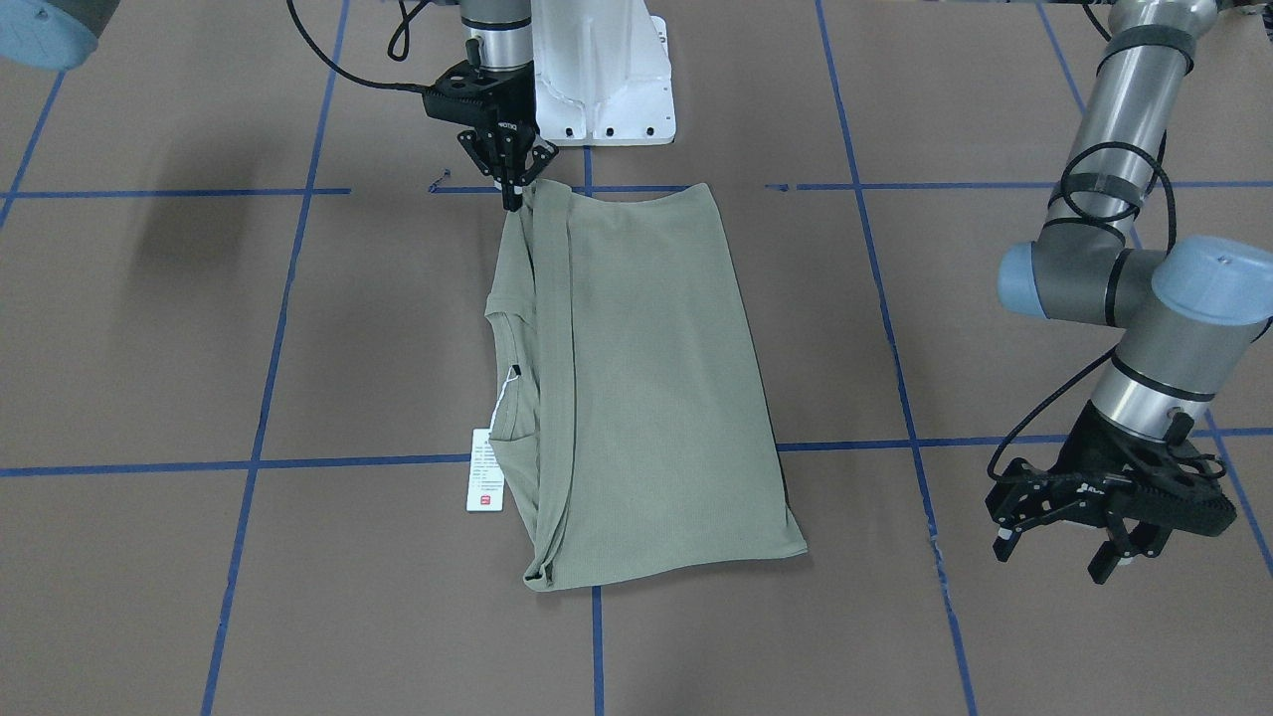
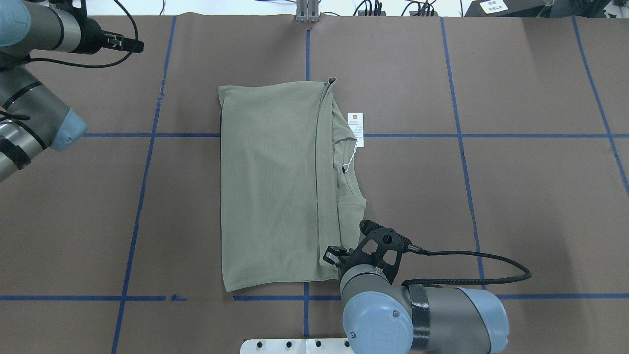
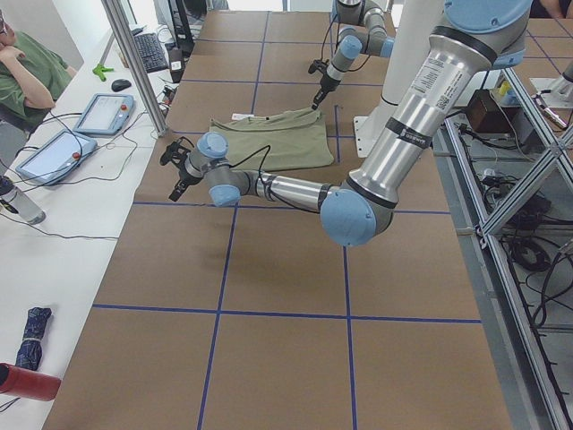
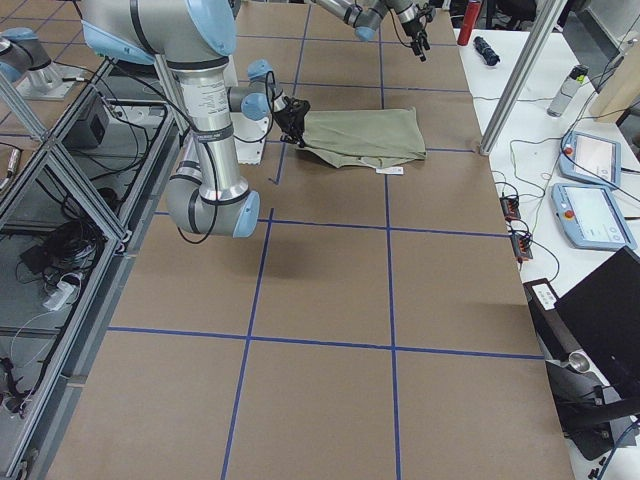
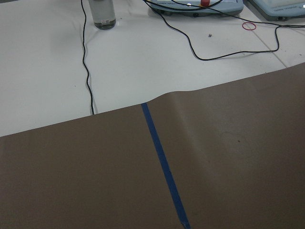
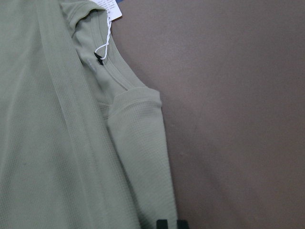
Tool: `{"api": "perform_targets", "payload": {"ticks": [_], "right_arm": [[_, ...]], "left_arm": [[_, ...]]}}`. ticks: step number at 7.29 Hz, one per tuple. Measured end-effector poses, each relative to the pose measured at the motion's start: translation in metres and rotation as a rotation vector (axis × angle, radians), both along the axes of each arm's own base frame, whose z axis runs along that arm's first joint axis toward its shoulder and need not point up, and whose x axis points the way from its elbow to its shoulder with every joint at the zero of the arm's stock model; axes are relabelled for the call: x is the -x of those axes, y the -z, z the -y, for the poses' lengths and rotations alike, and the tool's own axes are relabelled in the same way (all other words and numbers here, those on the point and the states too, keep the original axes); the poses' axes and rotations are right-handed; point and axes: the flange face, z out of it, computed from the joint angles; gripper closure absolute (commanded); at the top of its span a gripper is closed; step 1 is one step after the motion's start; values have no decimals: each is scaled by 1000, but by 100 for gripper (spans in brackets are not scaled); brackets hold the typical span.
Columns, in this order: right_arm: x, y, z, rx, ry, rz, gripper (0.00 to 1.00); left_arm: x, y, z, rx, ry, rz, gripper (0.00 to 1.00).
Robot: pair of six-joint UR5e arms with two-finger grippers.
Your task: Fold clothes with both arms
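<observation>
One corner is deciding the coming move: the right gripper point(image 1: 512, 194), its jaws drawn almost together, is apparently pinching the corner of the shirt point(image 1: 646, 378) nearest the robot-side edge, on the side of the neck and hang tag point(image 1: 484, 470). The shirt is lying folded mid-worktop, its long axis running from the robot-side edge toward the operators' edge. The left gripper point(image 1: 1069, 542) is hanging spread and empty, well apart from the cloth, toward the worktop's left end near the operators' edge, and is probably facing a reach to a far corner.
</observation>
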Motion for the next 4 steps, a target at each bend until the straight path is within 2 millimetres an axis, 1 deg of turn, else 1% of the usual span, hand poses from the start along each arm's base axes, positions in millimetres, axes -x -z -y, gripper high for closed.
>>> {"api": "perform_targets", "payload": {"ticks": [1, 2, 3, 4], "right_arm": [[-3, 2, 8, -39, 41, -26, 0], [-10, 7, 27, -95, 126, -65, 0], [-17, 13, 52, -139, 227, -100, 0], [-14, 20, 76, -178, 305, -137, 0]], "left_arm": [[0, 2, 0, 0, 2, -4, 0], [0, 3, -1, 0, 3, -8, 0], [0, 4, -1, 2, 5, -12, 0], [0, 5, -1, 5, 7, -16, 0]]}}
